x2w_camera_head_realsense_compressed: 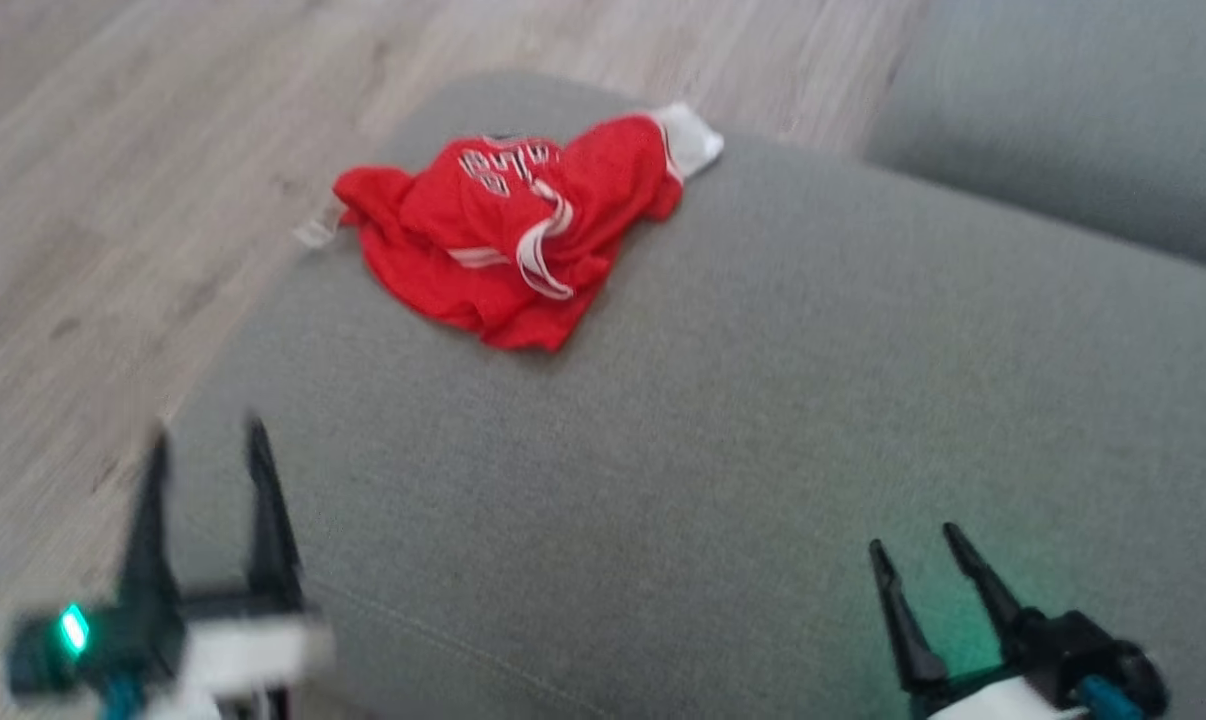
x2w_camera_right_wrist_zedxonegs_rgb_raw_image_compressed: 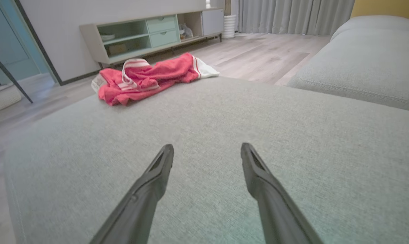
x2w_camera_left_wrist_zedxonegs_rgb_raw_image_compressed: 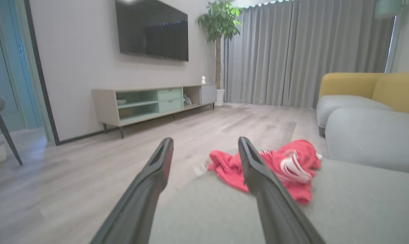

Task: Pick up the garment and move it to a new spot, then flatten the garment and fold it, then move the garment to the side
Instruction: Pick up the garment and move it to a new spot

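Two claws stand with jaws spread wide and nothing between them. The left claw [x2w_camera_head_realsense_compressed: 207, 435] [x2w_camera_left_wrist_zedxonegs_rgb_raw_image_compressed: 205, 140] hangs at the near left edge of a grey sofa seat cushion [x2w_camera_head_realsense_compressed: 763, 400]; in its wrist view one finger lies over the wooden floor [x2w_camera_head_realsense_compressed: 113, 150] and the other over the cushion. The right claw [x2w_camera_head_realsense_compressed: 913, 540] [x2w_camera_right_wrist_zedxonegs_rgb_raw_image_compressed: 207, 146] is above bare cushion fabric.

White lettering runs across the red jersey [x2w_camera_head_realsense_compressed: 503, 240] [x2w_camera_left_wrist_zedxonegs_rgb_raw_image_compressed: 303, 152] [x2w_camera_right_wrist_zedxonegs_rgb_raw_image_compressed: 147, 78], but it is crumpled, upside down in the head view and too blurred to read. A small white label [x2w_camera_head_realsense_compressed: 315, 232] [x2w_camera_left_wrist_zedxonegs_rgb_raw_image_compressed: 199, 168] [x2w_camera_right_wrist_zedxonegs_rgb_raw_image_compressed: 96, 82] juts from the jersey's hem toward the floor; any print on it cannot be made out. White stripes trim the folds, and a white patch of cloth [x2w_camera_head_realsense_compressed: 688, 140] shows at the end farthest from the label.

The jersey lies bunched well ahead of the left claw, and well ahead and to the left of the right claw, at the cushion's far edge. Between both claws and the jersey the cushion is bare. Well ahead and to the right of the right claw a gap separates this cushion from a second grey cushion [x2w_camera_head_realsense_compressed: 1063, 130] [x2w_camera_right_wrist_zedxonegs_rgb_raw_image_compressed: 360, 61]. Beyond the jersey the floor stretches open to a low TV stand [x2w_camera_left_wrist_zedxonegs_rgb_raw_image_compressed: 150, 101].
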Controlling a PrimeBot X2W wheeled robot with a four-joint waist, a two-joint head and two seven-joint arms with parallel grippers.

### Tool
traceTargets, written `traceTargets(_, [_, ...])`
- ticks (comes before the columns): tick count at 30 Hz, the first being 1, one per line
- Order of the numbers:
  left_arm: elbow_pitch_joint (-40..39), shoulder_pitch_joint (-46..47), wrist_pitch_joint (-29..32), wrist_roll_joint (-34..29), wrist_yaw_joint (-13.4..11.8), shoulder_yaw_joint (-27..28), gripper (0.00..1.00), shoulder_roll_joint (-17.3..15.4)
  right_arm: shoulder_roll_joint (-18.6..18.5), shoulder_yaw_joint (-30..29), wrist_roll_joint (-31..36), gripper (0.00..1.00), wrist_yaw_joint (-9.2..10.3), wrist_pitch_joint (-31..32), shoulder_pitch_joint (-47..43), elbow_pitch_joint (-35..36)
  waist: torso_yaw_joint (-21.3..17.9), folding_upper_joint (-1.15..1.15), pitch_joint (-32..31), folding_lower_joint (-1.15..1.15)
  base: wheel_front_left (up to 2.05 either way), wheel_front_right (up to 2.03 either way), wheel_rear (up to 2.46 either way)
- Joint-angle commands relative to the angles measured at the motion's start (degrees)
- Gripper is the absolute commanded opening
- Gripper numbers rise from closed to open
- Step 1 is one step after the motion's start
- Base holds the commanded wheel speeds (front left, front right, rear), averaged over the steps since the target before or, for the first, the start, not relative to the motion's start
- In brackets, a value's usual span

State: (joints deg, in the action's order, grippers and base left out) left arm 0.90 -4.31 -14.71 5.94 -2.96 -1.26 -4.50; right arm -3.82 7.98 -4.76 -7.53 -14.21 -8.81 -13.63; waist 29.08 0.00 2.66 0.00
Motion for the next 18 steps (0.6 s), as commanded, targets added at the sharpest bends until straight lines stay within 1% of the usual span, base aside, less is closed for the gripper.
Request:
traceTargets(1, [-2.56, 6.33, -0.29, -0.80, 0.29, 2.68, 1.00, -0.77, -2.48, 1.10, 0.61, 1.00, 0.04, -0.79, 2.84, 2.10, -1.08, 0.00, 4.17, 0.00, 0.00, 0.00, 0.00])
traceTargets(4, [-2.43, 14.35, -0.29, -0.89, 1.59, 4.23, 1.00, -1.56, -5.75, 1.21, 1.24, 1.00, 0.04, -0.79, 4.84, 3.08, -2.28, 0.00, 8.47, 0.00, 0.00, 0.00, 0.00])
traceTargets(7, [0.57, 22.74, -0.29, -0.84, 3.79, 4.66, 1.00, -2.70, -8.90, 0.45, 1.75, 1.00, 0.04, -0.79, 6.58, 4.10, -3.33, 0.00, 12.51, 0.00, 0.00, 0.00, 0.00])
traceTargets(9, [5.00, 28.47, -0.29, -1.00, 5.40, 4.03, 1.00, -3.44, -11.05, -0.35, 2.13, 1.00, 0.04, -0.79, 7.42, 4.81, -3.78, 0.00, 15.28, 0.00, 0.00, 0.00, 0.00])
traceTargets(13, [17.53, 40.78, -0.25, -0.44, 8.07, 1.26, 1.00, -4.05, -15.49, -1.60, 2.70, 1.00, 0.04, -0.79, 8.18, 6.64, -4.29, 0.00, 20.92, 0.00, 0.00, 0.00, 0.00])
traceTargets(14, [17.53, 40.78, -0.25, -0.44, 8.07, 1.26, 1.00, -4.05, -15.49, -1.60, 2.70, 1.00, 0.04, -0.79, 8.18, 6.64, -4.29, 0.00, 20.92, 0.00, 0.00, 0.00, 0.00])
traceTargets(18, [30.67, 52.30, 2.31, 2.78, 9.73, -1.10, 1.00, -3.31, -19.23, -3.47, 2.54, 1.00, 0.04, 0.22, 8.46, 9.51, -4.39, 0.00, 25.40, 0.00, 0.00, 0.00, 0.00])
